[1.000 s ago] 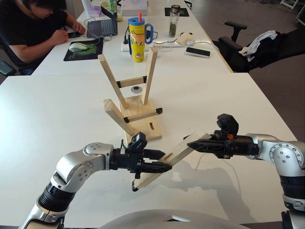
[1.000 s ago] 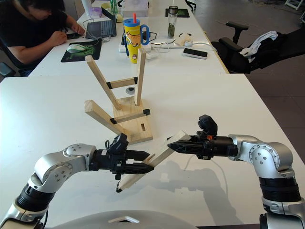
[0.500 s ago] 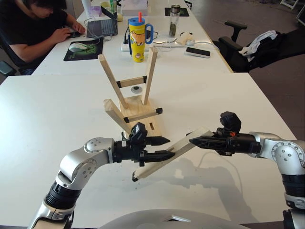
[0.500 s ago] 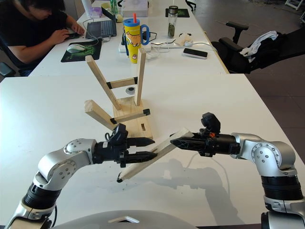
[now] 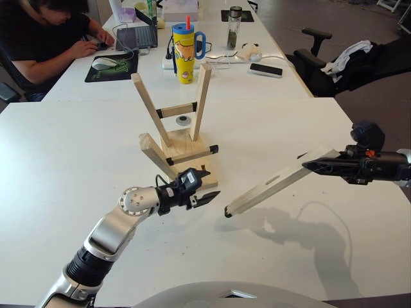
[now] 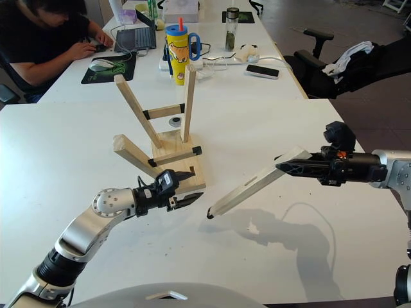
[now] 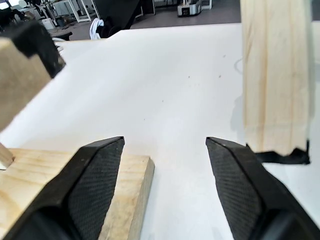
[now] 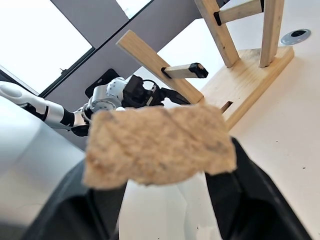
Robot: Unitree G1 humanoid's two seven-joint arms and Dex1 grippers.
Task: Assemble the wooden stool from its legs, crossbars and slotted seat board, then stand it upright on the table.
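Leg fitting: loose leg (image 5: 273,188) held in the air, right of the half-built stool.
Right gripper (image 5: 318,165) is clamped on the leg's far-right end, and the leg's low end hangs just above the table (image 5: 77,147). Left gripper (image 7: 165,145) gapes wide and empty at the near edge of the seat board (image 8: 250,80). Likely best: the left pins the board first, then the right squares the leg to the open slot and presses straight in.

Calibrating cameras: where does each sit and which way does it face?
Eyes: on the head, looking down over both arms at the half-built stool.
Left wrist: behind the open left end effector, facing the seat board.
Right wrist: behind the right end effector, along its held leg.
All share the seat board and leg.
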